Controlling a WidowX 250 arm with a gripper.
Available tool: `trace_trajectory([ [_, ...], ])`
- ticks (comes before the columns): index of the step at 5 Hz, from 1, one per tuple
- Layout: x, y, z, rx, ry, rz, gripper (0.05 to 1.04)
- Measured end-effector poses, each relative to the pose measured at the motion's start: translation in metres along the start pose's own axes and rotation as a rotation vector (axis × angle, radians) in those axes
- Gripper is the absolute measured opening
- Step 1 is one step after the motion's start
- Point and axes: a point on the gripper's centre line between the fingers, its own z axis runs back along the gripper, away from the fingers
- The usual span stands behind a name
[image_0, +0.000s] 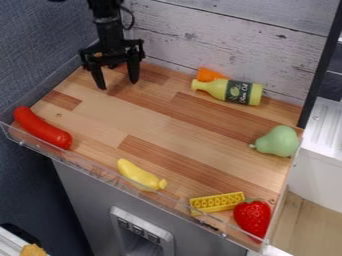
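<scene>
The bottle (226, 91) lies on its side on the wooden bench (153, 125), pale yellow-green with a dark label, its neck aimed left and its base to the right. The tool (118, 86) hangs over the bench to the left of the bottle, well apart from it, with its two fingers spread and nothing between them. An orange piece (209, 74) sits just behind the bottle's neck end, partly hidden by it; whether the two touch, I cannot tell. Farther behind the bottle stands a whitewashed plank wall (220, 37).

To the right and front of the bottle is a green pear (279, 142), its stem turned left. Well in front of the bottle lie a yellow toy brick (217, 202), studs showing, and just beside it a red strawberry (253, 217) with a green top. In front and to the left of the bottle is a yellow banana-like piece (139, 174), lying at a slant. Farthest to the left of the bottle, and forward of it, lies a curved red sausage (41, 128), beside the clear rim (85, 163) that runs along the bench's front.
</scene>
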Motion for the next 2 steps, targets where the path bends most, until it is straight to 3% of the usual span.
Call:
trace_trajectory([
  [1,0.0030,-0.0012,-0.0089,-0.004,-0.006,0.105,0.919],
  [2,0.0059,-0.0038,-0.0078,-0.007,-0.010,0.225,0.642],
])
